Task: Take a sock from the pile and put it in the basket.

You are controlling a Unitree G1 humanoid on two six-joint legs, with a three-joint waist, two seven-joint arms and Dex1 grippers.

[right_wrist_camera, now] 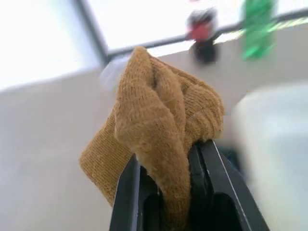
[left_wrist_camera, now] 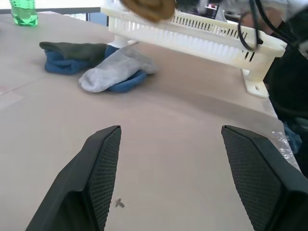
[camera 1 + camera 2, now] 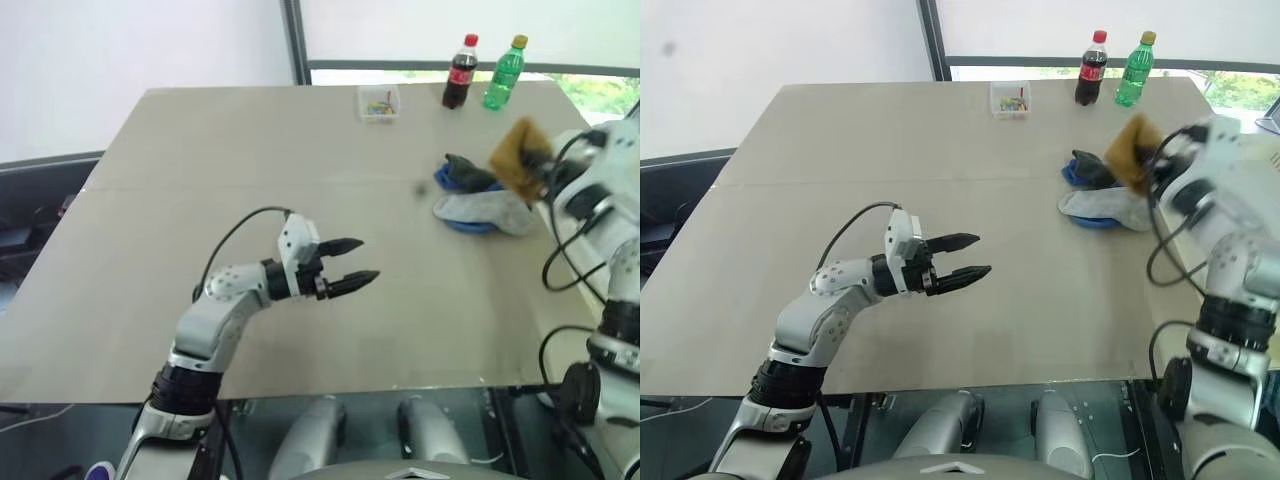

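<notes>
My right gripper (image 1: 166, 166) is shut on a mustard-yellow sock (image 1: 159, 125), held in the air at the table's right side, above and just right of the pile (image 3: 478, 195). The pile keeps a light grey sock (image 2: 113, 72), blue socks and a dark green one (image 2: 72, 48) on the tabletop. The cream-white basket (image 2: 207, 41) stands beyond the pile in the left wrist view, with the yellow sock (image 2: 147, 7) held up near its rim. My left gripper (image 3: 350, 265) hovers open over the middle of the table, pointing right toward the pile, with nothing between its fingers.
At the table's far edge stand a small clear box (image 3: 379, 103) with colourful bits, a cola bottle (image 3: 460, 72) and a green bottle (image 3: 504, 73). Cables loop around my right arm (image 3: 560, 260). The tan table (image 3: 200, 180) spreads wide to the left.
</notes>
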